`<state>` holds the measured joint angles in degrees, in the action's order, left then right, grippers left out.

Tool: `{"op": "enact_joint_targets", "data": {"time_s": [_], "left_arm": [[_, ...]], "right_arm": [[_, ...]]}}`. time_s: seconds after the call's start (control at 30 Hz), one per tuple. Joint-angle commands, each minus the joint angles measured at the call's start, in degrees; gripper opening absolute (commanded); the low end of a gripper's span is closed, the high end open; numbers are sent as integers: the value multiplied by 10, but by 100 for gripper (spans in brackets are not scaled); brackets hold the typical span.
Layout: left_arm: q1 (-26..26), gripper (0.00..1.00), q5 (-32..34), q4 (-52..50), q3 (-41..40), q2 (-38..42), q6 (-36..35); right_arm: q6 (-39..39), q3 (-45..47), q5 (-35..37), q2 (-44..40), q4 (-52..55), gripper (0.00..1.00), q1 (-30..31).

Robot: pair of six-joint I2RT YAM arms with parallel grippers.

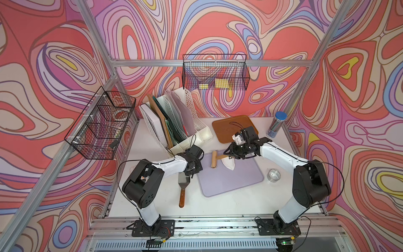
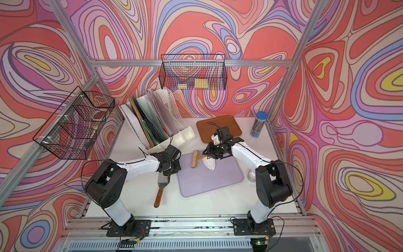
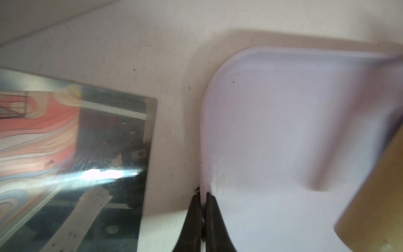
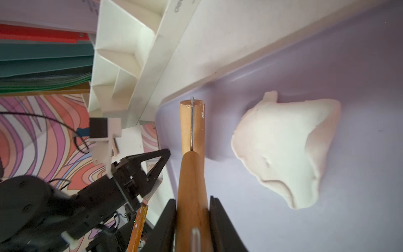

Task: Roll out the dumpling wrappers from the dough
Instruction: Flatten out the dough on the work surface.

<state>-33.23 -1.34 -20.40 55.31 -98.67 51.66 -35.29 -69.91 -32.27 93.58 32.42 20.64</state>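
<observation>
Right gripper (image 4: 193,203) clamped on wooden roller (image 4: 191,131) handle. Dough lump (image 4: 283,148) lies on purple mat (image 3: 283,131), just beside the roller head, ahead of those jaws. Left gripper (image 3: 204,196) closed, pinching the mat's edge.

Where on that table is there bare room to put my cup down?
Barest: the white table strip between the near edge of the purple mat and the front rail, beside the spatula handle. The mat's near half is bare too. Crowded: its far edge, with roller and dough, and the back, with file rack and brown tray.
</observation>
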Motion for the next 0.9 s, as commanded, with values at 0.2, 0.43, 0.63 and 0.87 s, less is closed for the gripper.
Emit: {"op": "enact_joint_targets", "data": {"time_s": [0.2,0.43,0.63,0.87], "left_arm": [[-3,0,3,-30,9,-8,-18],[-3,0,7,-34,13,-12,-16],[-3,0,8,-37,15,-12,-16],[-3,0,10,-38,13,-12,-16]], "right_arm": [[61,-18,5,-78,131,0,-100],[64,5,14,-51,109,0,-106],[67,7,25,-10,91,0,-108],[107,60,126,13,118,0,-137]]}}
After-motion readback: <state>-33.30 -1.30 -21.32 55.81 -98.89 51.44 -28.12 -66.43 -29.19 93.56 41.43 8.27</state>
